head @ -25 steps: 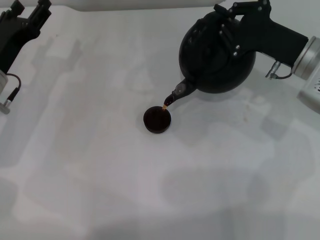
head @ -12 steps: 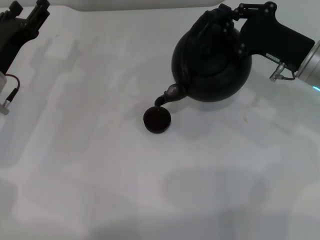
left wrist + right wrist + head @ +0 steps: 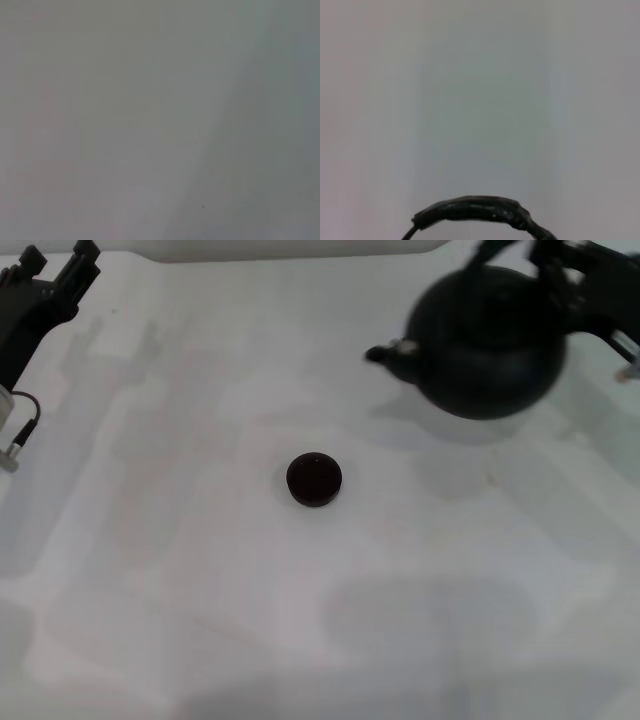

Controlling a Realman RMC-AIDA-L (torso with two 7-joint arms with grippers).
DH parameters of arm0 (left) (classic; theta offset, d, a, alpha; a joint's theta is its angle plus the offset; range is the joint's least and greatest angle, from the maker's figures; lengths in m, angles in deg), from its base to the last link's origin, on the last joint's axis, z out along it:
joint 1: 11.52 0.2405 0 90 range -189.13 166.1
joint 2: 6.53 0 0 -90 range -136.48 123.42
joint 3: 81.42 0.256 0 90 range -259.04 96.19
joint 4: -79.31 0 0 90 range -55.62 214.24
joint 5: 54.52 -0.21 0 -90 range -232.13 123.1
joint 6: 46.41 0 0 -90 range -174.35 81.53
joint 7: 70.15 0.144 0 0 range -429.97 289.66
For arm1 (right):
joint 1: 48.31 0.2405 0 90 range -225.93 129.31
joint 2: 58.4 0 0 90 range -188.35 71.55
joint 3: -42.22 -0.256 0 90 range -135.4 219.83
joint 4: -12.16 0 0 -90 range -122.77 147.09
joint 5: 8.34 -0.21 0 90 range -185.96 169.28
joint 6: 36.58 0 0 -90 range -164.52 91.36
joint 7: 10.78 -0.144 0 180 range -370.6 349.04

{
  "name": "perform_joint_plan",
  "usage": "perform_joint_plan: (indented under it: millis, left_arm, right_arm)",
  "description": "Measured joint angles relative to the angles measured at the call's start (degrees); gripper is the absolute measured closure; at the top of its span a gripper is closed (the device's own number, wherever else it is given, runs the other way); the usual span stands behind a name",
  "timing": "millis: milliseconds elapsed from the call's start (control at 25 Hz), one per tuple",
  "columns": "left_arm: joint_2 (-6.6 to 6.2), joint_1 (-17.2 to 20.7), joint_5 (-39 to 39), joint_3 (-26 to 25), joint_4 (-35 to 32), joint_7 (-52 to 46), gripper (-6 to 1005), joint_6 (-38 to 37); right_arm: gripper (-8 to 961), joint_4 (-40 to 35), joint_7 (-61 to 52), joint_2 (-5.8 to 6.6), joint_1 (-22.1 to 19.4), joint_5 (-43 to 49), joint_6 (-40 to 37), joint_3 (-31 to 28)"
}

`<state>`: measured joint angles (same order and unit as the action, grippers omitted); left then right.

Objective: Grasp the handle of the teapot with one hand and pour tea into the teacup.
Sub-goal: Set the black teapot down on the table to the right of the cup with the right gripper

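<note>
The teapot (image 3: 490, 345) is a large round black pot at the back right, held level above the white table, its short spout (image 3: 385, 353) pointing left. My right gripper (image 3: 542, 254) is shut on the handle (image 3: 500, 254) at the pot's top; the handle's black arch also shows in the right wrist view (image 3: 470, 210). The teacup (image 3: 314, 479) is a tiny dark round cup standing in the middle of the table, well to the left of and nearer than the spout. My left gripper (image 3: 58, 256) is parked at the back left corner, open and empty.
The white table (image 3: 300, 620) spreads all around the cup. A cable and plug (image 3: 18, 435) hang from the left arm at the left edge. The left wrist view shows only a plain grey surface.
The teapot has tipped back from pouring to level and moved up and to the right, away from the teacup. The stream from the spout has stopped. The left arm has not moved.
</note>
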<state>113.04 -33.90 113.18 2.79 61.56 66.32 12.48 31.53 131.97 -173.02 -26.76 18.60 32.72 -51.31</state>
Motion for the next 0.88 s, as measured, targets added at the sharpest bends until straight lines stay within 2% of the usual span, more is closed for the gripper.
perform_joint_plan:
  millis: [200, 400, 880]
  left_arm:
    - [0.04, -0.02, 0.0, -0.1, 0.12, 0.12, 195, -0.01]
    - [0.05, -0.11, 0.0, 0.07, 0.2, 0.16, 195, -0.09]
    - [0.05, -0.09, 0.0, 0.25, 0.34, 0.19, 194, -0.01]
  right_arm:
    - [816, -0.98, -0.08, -0.02, -4.41, -2.01, 0.28, 0.0]
    - [807, -2.94, -0.37, -0.6, -7.5, -2.31, 1.54, 0.21]
    - [785, -6.64, 5.89, -0.7, -7.57, -1.79, 4.54, 2.36]
